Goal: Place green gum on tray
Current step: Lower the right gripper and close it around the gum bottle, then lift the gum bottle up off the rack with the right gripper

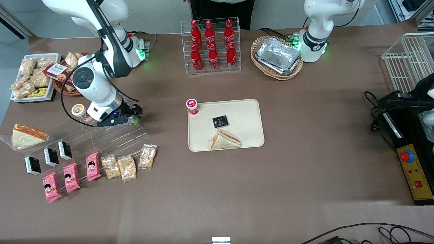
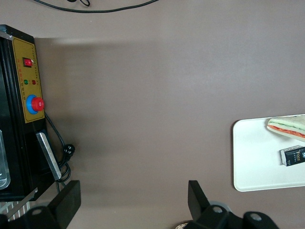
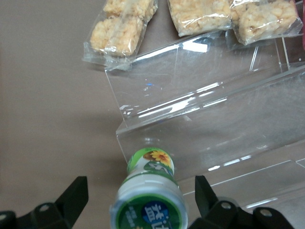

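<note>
The task is only at its beginning. The green gum (image 3: pixel 148 205) stands on the top step of the clear stepped stand (image 1: pixel 112 135), near the tabletop edge at the working arm's end. The gripper (image 1: pixel 130 117) is just over it; in the right wrist view the bottle sits between the two fingers (image 3: pixel 71 195), which are spread apart and not touching it. Gripping, lifting and carrying remain.

The tray (image 1: pixel 247 135), at the middle of the tabletop, already carries a sandwich (image 1: pixel 225 140) and a small black packet (image 1: pixel 220 121); a red gum bottle (image 1: pixel 192 106) stands on its corner. Bare tray surface remains nearer the parked arm's end. Nothing tall seems to stand between.
</note>
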